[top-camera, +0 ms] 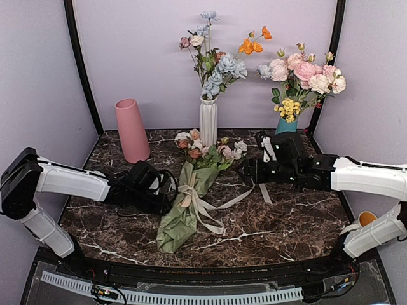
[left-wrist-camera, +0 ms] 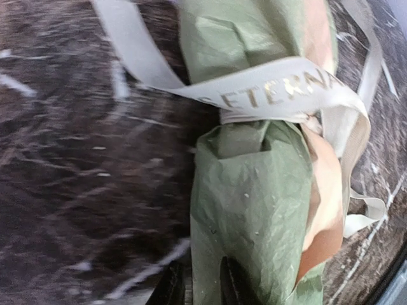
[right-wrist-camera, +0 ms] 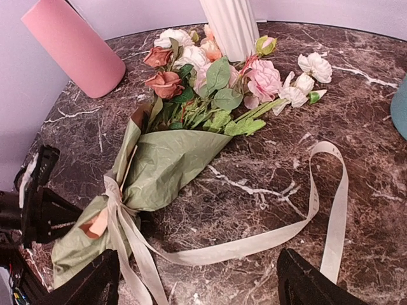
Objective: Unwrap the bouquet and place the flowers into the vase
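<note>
The bouquet (top-camera: pixel 191 190) lies wrapped on the surface (top-camera: pixel 286 222), apart from the pink vase (top-camera: pixel 132 130); picking it up is the step in hand. The left claw (left-wrist-camera: pixel 200 270) sits narrow at the paper, though I cannot tell if it grips. The right claw (right-wrist-camera: pixel 198 260) gapes empty, and should next catch the bouquet.
</note>
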`<action>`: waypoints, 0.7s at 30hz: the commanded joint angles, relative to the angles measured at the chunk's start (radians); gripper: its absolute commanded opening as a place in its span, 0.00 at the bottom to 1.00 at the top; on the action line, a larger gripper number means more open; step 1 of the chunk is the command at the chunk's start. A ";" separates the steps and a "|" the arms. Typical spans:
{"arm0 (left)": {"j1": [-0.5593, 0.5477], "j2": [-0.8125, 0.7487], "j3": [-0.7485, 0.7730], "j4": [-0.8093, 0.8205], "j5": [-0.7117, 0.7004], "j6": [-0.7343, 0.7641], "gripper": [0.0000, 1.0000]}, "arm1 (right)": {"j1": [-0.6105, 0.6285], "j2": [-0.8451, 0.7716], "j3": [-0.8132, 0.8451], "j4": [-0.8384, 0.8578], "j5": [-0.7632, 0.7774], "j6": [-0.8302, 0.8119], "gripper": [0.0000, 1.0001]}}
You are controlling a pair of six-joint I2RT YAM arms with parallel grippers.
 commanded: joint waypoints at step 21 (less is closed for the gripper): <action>-0.175 0.061 0.256 -0.005 -0.041 0.467 0.75 | 0.008 -0.296 -0.127 -0.073 0.114 0.086 0.85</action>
